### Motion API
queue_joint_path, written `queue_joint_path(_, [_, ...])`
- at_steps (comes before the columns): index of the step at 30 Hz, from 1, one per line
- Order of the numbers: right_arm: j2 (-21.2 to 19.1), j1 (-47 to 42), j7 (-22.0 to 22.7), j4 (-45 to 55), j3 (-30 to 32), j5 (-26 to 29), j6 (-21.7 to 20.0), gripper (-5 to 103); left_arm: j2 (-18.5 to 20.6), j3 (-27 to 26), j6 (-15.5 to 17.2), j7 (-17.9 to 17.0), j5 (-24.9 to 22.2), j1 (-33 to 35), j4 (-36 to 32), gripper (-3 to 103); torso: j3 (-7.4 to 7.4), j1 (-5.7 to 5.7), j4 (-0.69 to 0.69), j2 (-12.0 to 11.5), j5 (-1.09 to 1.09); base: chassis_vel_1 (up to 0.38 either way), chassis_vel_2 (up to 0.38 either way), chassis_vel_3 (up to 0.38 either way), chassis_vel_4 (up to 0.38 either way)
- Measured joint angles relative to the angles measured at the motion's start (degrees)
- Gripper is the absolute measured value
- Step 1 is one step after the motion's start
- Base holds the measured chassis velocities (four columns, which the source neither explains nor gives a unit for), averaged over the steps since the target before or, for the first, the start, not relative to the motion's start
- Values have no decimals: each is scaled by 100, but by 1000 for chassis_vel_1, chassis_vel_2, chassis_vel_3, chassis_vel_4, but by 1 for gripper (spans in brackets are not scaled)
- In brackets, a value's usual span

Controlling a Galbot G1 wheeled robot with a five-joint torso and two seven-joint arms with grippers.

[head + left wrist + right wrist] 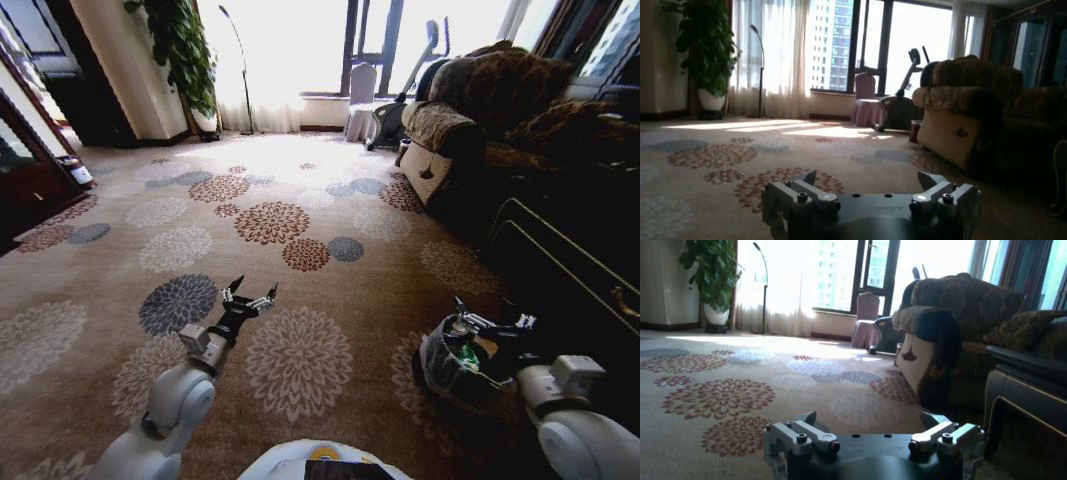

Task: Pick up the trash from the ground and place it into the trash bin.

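- Carpet point(300, 230) with big flower medallions in rust, grey and cream covers the floor, running far back to bright windows.
- Left gripper point(250, 296) hovers low over the carpet, near and left of centre, beside a dark blue-grey medallion; its jaws are spread wide apart and hold nothing.
- Right gripper point(492, 323) sits above the trash bin point(437, 372) at the near right, jaws spread wide with nothing between them.
- That bin stands on the carpet close to a dark cabinet point(570, 270) on the right; its grey-white bag liner is draped over the rim, and a scrap of green trash point(467, 354) lies inside with other pieces I cannot make out.
- Brown patterned sofa point(480, 120) stands far right, with an exercise bike point(405, 90) and a covered chair point(362, 100) beyond it by the window.
- Tall leafy plant point(180, 50) and a thin floor lamp point(240, 70) stand at the far left of the window wall.
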Motion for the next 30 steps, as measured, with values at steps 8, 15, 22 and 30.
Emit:
queue_joint_path(8, [59,-2,-257,114,-211,-125,-35,100,-110,-752,-453,339,121,771,58,100,0,0,0,0,-1,0,0,0,0])
queue_joint_path(15, [184,6,-384,158,-442,-408,3,100,-114,-775,-765,318,170,969,165,100,1,0,1,0,-1,0,0,0,0])
queue_joint_path(22, [282,-140,-705,20,-296,-486,204,100,-30,-583,-662,114,279,833,185,100,1,0,-1,0,0,111,-118,-126,126])
queue_joint_path(30, [301,-259,-794,-20,-120,-309,286,100,-77,-431,-662,14,348,760,186,100,0,0,0,0,-2,229,-217,-218,238])
